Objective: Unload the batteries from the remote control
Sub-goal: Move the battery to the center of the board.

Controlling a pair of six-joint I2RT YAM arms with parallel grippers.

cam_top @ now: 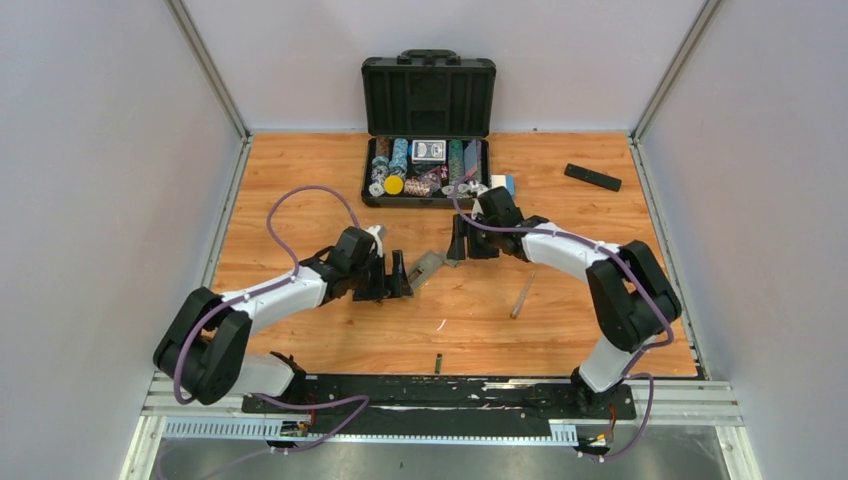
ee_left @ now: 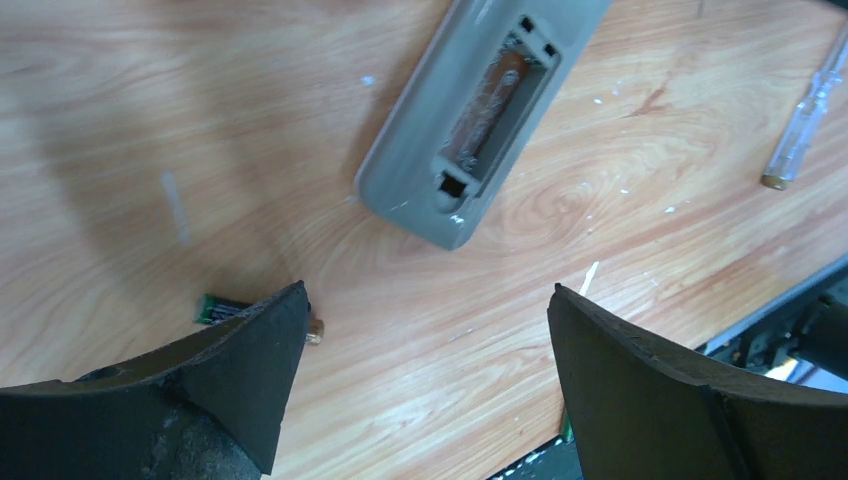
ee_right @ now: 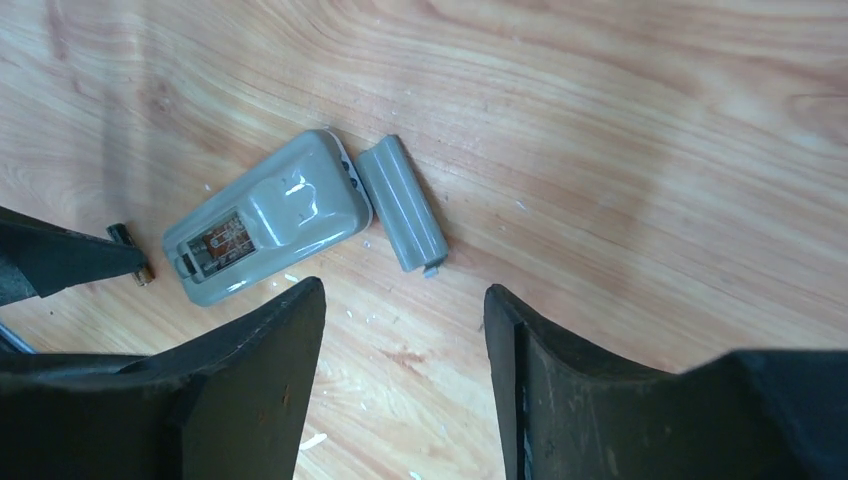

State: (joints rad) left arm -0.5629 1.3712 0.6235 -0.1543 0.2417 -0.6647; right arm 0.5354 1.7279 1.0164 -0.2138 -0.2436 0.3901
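The grey remote [cam_top: 428,266] lies back-up between my grippers, and its battery bay [ee_left: 495,100] is open with no dark cylinder showing inside. Its grey cover [ee_right: 402,203] lies loose beside the remote [ee_right: 270,215]. One battery [ee_left: 225,308] lies on the table, partly hidden behind my left finger; it also shows in the right wrist view [ee_right: 135,262]. Another battery [cam_top: 438,362] lies near the front edge. My left gripper [ee_left: 427,300] is open and empty just short of the remote. My right gripper [ee_right: 405,290] is open and empty above bare wood next to the cover.
A screwdriver [cam_top: 522,293] lies right of the remote and also shows in the left wrist view [ee_left: 800,120]. An open black case [cam_top: 428,95] of poker chips stands at the back. A black remote [cam_top: 592,177] lies at the back right. Walls close both sides.
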